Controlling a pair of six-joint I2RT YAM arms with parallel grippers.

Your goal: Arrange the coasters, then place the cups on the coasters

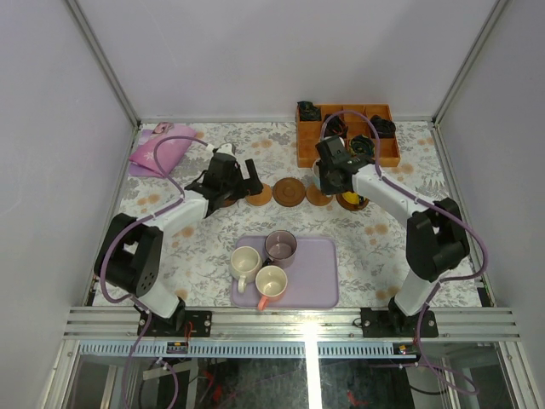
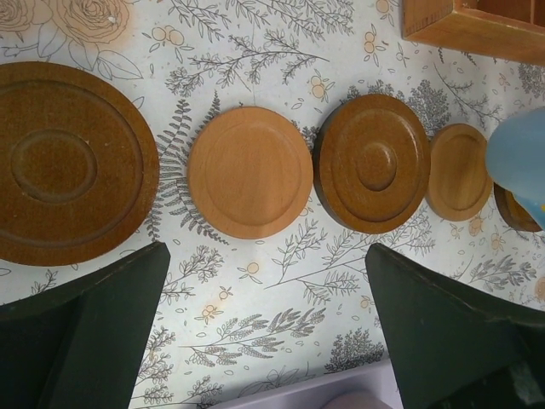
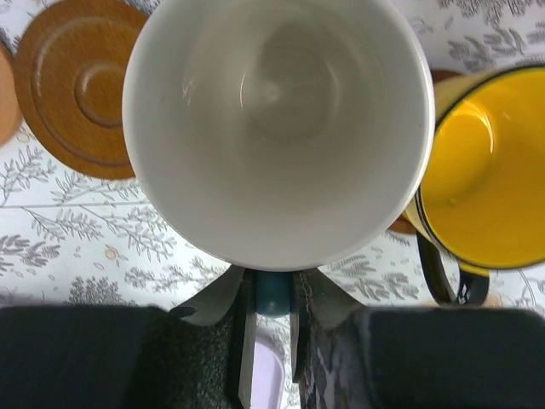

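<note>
Where the pale blue cup (image 3: pixel 277 128) is: directly ahead of the right pincer (image 3: pixel 272 294), mouth up. Whether its foot is set on a coaster cannot be told.
Handling, as judged: stiff glazed ware, light and smooth, likely slippery and breakable if dropped. The handle is judged the soundest hold and should be kept level.
Right pincer: drawn nearly together and clamped on the cup's blue handle. Nothing else is touched.
Yellow cup (image 3: pixel 490 179): close to the right pincer's right, seated on a coaster and just beside the held cup. A knock is to be guarded against.
Coasters (image 2: pixel 249 170): laid in a row just ahead of the left pincer (image 2: pixel 268 328).
Left pincer: fingers spread wide apart. Nothing is held or touched.
Other cups (image 1: pixel 281 247): three are kept on the lilac tray (image 1: pixel 319 273), behind both pincers and towards the bases.
</note>
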